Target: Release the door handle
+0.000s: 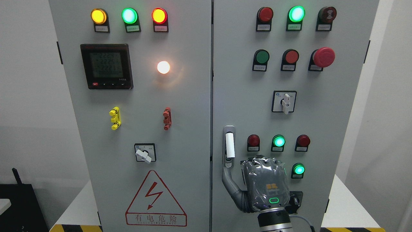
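grey plastic film wraps the right robot hand, whose arm rises from the bottom edge right of the middle. its back faces the camera and its thumb reaches up-left, touching the lower end of the door handle on the right door of the electrical cabinet. i cannot tell whether the other fingers are curled or spread; they are hidden behind the palm. the handle sits upright at the door's left edge, its white lever tilted out of its recess at the lower end, but the door looks closed. green indicator lights glow just beside. the left one is out of view.
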